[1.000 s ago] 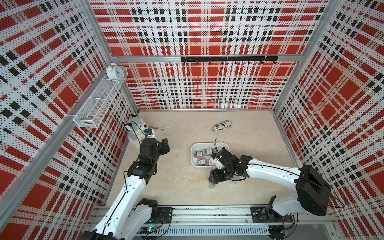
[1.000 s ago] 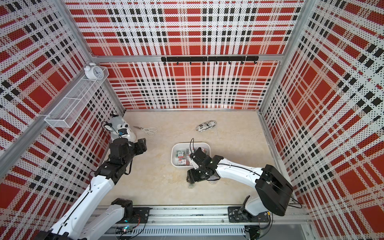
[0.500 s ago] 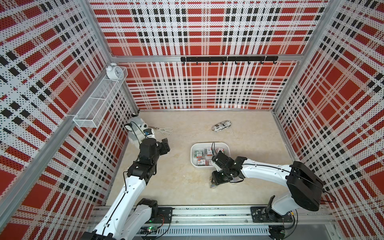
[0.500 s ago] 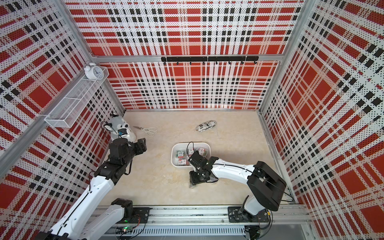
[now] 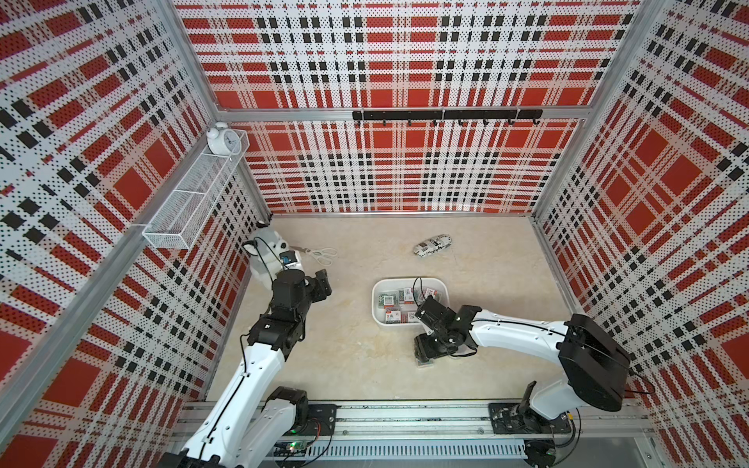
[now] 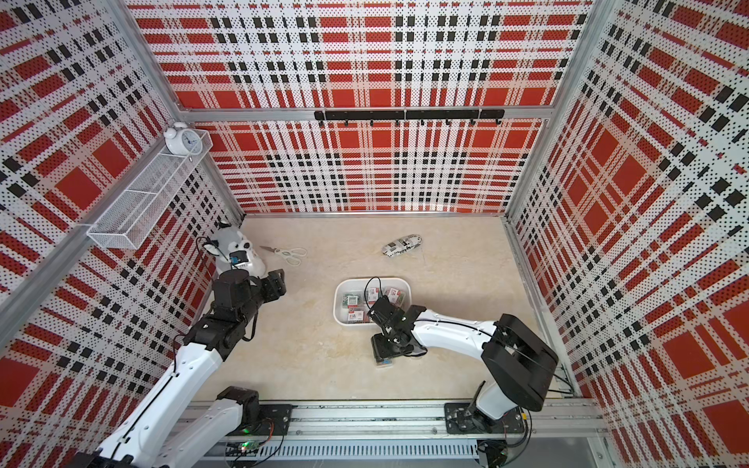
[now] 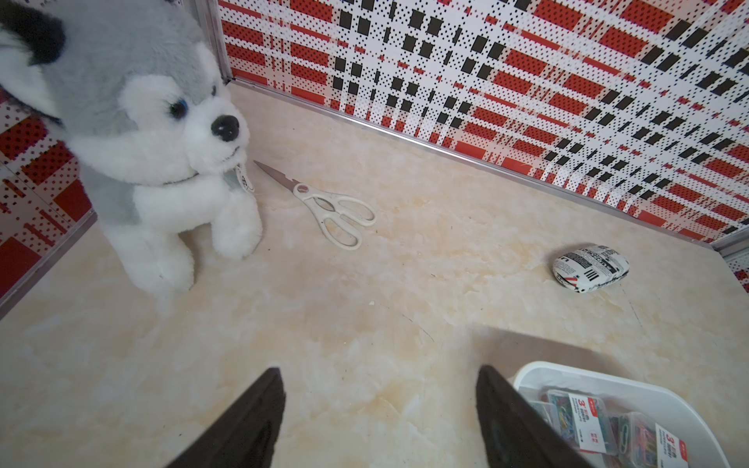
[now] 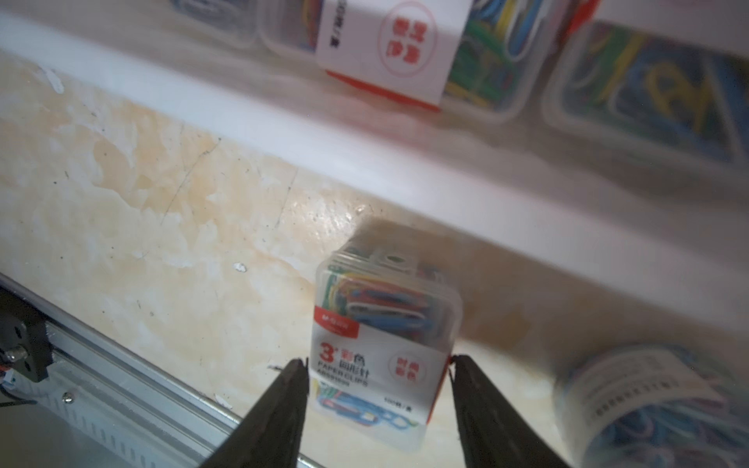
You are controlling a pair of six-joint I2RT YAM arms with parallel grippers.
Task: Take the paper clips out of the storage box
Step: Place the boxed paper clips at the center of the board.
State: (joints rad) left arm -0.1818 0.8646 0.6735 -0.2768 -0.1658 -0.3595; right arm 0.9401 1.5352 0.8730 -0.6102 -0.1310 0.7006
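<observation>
The white storage box (image 5: pixel 377 308) sits mid-table and holds several clear cases of coloured paper clips (image 5: pixel 395 302). One more case (image 8: pixel 385 344) rests on the table just outside the box's front wall (image 8: pixel 364 142). My right gripper (image 8: pixel 379 360) is open around its labelled end, with a thin gap at one finger. From above, that case (image 5: pixel 423 362) pokes out beneath the right gripper (image 5: pixel 425 350). A round clear tub of clips (image 8: pixel 648 405) lies beside it. My left gripper (image 7: pixel 381 370) hovers open and empty over bare table, left of the box rim (image 7: pixel 608 377).
A plush husky (image 5: pixel 271 251) and white scissors (image 5: pixel 322 255) lie at the back left. A black-and-white printed pouch (image 5: pixel 433 245) lies behind the box. A wire basket (image 5: pixel 194 202) with an alarm clock hangs on the left wall. A metal rail (image 5: pixel 405 417) runs along the front edge.
The right arm's elbow has swung while its gripper stayed low in front of the box, over the case. The left arm has not moved.
</observation>
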